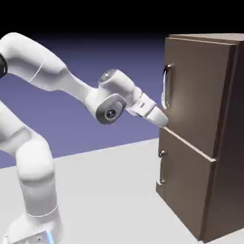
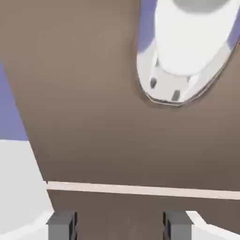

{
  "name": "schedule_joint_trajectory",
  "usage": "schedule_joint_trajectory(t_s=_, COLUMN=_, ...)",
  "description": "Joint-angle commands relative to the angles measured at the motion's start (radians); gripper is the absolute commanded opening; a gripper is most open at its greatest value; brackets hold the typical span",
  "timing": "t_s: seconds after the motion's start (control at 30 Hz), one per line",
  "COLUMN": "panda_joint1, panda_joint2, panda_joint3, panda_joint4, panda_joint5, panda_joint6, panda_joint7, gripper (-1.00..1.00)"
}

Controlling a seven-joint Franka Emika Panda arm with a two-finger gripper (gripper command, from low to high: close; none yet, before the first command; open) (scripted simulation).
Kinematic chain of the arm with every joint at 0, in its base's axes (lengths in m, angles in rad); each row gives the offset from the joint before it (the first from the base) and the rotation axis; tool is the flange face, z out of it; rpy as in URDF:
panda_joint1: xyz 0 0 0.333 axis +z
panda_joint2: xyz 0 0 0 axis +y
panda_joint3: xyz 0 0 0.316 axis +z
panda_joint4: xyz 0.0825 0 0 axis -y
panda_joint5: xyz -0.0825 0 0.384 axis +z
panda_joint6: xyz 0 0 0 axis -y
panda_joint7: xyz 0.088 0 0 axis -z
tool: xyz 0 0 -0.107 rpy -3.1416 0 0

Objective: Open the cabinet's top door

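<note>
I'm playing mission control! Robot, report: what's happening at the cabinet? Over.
Gripper open, empty, at the top door's lower edge. Bar handle above it, not grasped. Door shut. Nothing in the way.

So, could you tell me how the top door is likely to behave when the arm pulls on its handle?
The top door is a flat wooden panel, so it will probably stay stiff and swing rather than bend. Its metal bar handle looks smooth and may slip. The cabinet is tall and might shift or tip if pulled hard.
</note>
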Motion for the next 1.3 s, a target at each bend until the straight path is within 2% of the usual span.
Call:
schedule_joint_trajectory(t_s=0.0, panda_joint1=-0.017, panda_joint2=-0.013, panda_joint3=0.016, panda_joint4=0.002, panda_joint5=0.044, panda_joint6=-0.008, panda_joint7=-0.028, gripper=0.00)
schedule_joint_trajectory(t_s=1.27, panda_joint1=-0.654, panda_joint2=-0.504, panda_joint3=0.612, panda_joint4=0.059, panda_joint5=1.696, panda_joint6=-0.306, panda_joint7=-1.088, gripper=0.00)
